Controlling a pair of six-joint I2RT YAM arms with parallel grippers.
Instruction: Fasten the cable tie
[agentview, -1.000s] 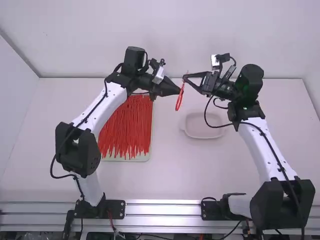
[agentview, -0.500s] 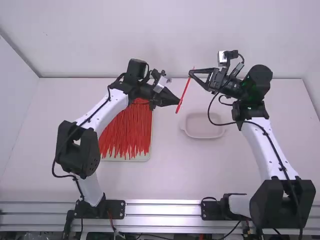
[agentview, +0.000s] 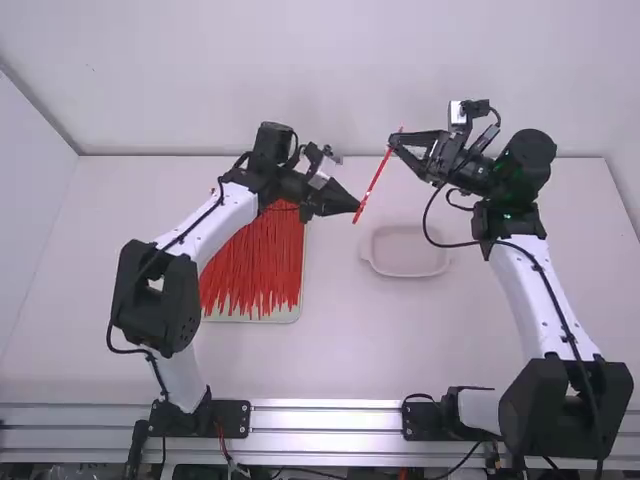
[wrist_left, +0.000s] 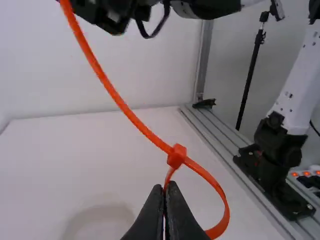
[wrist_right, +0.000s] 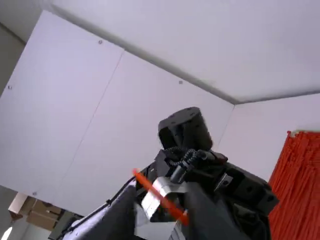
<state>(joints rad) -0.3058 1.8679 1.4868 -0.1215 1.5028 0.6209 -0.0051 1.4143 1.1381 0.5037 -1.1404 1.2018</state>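
Hanging in the air above the table (agentview: 340, 345), the looped cable tie (agentview: 372, 186) is pinched just below its head by the pressed-together jaws of the left gripper (agentview: 354, 209); its tail lies between the opening jaws of the right gripper (agentview: 394, 144).

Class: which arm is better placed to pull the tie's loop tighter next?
Right, probably. The right end effector is opening around the tie's free tail, past the head. The left end effector pinches the loop beside the head, anchoring it.
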